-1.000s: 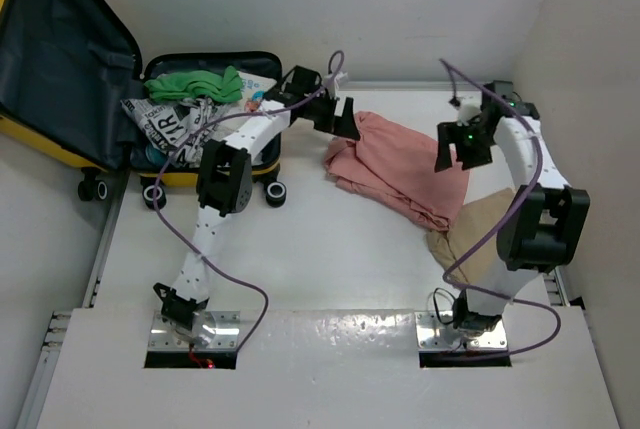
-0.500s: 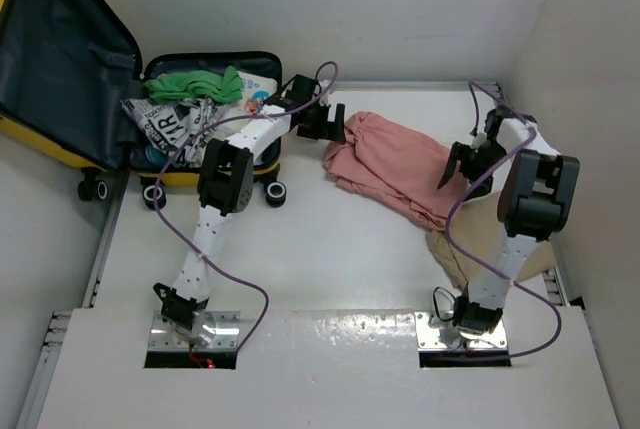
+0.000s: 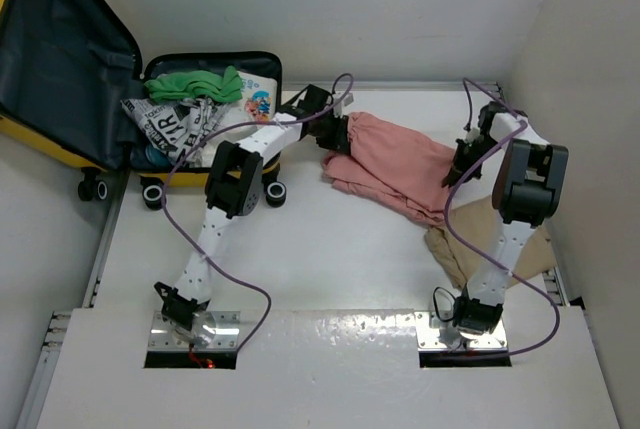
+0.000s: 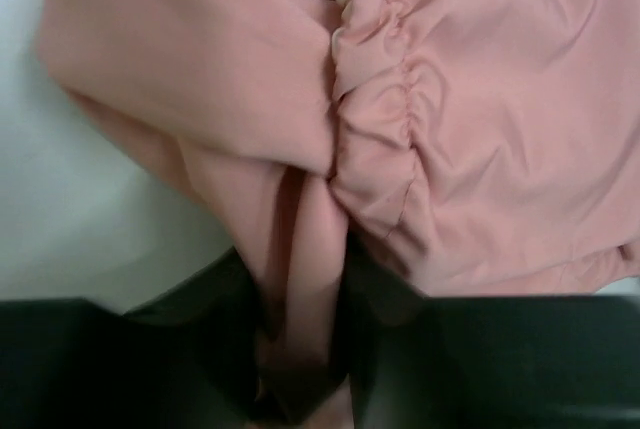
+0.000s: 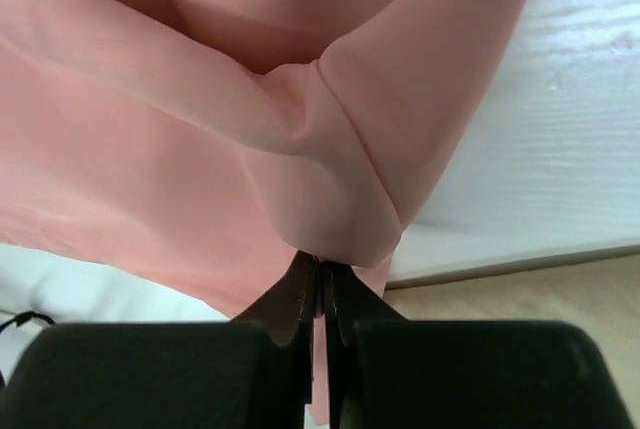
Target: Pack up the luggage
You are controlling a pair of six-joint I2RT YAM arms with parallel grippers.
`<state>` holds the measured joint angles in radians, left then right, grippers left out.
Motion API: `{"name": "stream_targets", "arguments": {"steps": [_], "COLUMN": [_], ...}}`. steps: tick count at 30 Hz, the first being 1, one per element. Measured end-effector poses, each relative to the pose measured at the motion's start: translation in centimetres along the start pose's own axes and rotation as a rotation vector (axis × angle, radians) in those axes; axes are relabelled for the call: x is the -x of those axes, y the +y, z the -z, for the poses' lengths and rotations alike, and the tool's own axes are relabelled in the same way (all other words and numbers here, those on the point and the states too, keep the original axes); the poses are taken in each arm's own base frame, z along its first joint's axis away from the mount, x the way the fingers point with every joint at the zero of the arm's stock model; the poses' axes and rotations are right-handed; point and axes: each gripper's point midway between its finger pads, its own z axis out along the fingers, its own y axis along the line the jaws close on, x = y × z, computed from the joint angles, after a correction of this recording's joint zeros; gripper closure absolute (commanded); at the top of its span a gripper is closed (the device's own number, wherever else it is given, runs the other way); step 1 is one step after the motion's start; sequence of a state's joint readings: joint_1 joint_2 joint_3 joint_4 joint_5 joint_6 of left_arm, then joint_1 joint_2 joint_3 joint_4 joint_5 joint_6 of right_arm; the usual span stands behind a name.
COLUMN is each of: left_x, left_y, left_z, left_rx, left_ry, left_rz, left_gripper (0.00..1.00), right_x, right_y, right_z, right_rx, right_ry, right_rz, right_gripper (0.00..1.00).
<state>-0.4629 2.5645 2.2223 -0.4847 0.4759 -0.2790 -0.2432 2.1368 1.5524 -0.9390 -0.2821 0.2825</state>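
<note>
The left gripper [image 4: 300, 364] and right gripper [image 5: 322, 294] are each pinching a thin fold of the crumpled salmon-pink cloth garment [image 3: 400, 161], and either fold could be slipping out during lifting.

I read luggage [image 3: 60, 49] as yellow shell, dark grey lining, black wheels [image 3: 275, 192]. Inside it: bright green cloth [image 3: 195, 82], black-and-white lettered cloth [image 3: 170, 124]. Pink garment [image 3: 400, 159] plain salmon, no print; same tone in both wrist views. Tan cloth [image 3: 447, 247] plain beige. Desk [image 3: 320, 259] white. My arm links [image 3: 205, 239] white, joints black. Left claw [image 3: 335, 132] and right claw [image 3: 462, 164] black. Cables [image 3: 262, 296] purple.
</note>
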Motion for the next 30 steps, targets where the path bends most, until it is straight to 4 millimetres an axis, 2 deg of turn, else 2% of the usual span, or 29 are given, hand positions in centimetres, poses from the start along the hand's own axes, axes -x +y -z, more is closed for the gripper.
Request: {"name": "stream_targets", "arguments": {"steps": [2,3,7,12,17,21,23,25,27,30], "left_x": [-0.4,-0.5,-0.5,-0.4,1.6,6.1,9.0,12.0,14.6,16.8], "left_y": [-0.2,-0.3,-0.3,-0.1,-0.3,-1.3,-1.7,-1.9,-1.4,1.2], "left_z": [-0.2,-0.3,-0.3,0.3,2.8,7.2,10.6,14.9,20.1,28.3], "left_rx": [-0.005,-0.009,-0.012,0.015,0.078,0.152,0.2,0.253,0.316,0.436], "left_ry": [0.009,0.012,0.011,0.01,-0.039,-0.16,-0.243,-0.339,-0.44,-0.566], "left_rz": [-0.002,-0.007,-0.029,-0.076,-0.148,-0.215,-0.245,-0.262,-0.268,-0.242], "left_gripper": [0.95,1.0,1.0,1.0,1.0,1.0,1.0,1.0,1.0,1.0], "right_x": [0.1,0.2,1.1,2.8,4.3,5.5,6.4,7.5,8.4,9.0], "right_y": [0.3,0.4,0.8,2.3,5.3,8.6,10.8,13.2,16.5,22.4], "right_z": [0.0,0.0,0.4,2.3,4.9,7.1,8.3,9.6,11.4,14.6], "right_rx": [0.007,0.01,0.022,0.047,0.103,0.168,0.206,0.244,0.297,0.414], "right_ry": [-0.004,-0.008,-0.061,-0.178,-0.309,-0.411,-0.469,-0.53,-0.595,-0.695], "right_rz": [0.008,0.012,0.036,0.086,0.151,0.2,0.234,0.269,0.311,0.388], "right_gripper": [1.0,1.0,1.0,1.0,1.0,1.0,1.0,1.0,1.0,1.0]}}
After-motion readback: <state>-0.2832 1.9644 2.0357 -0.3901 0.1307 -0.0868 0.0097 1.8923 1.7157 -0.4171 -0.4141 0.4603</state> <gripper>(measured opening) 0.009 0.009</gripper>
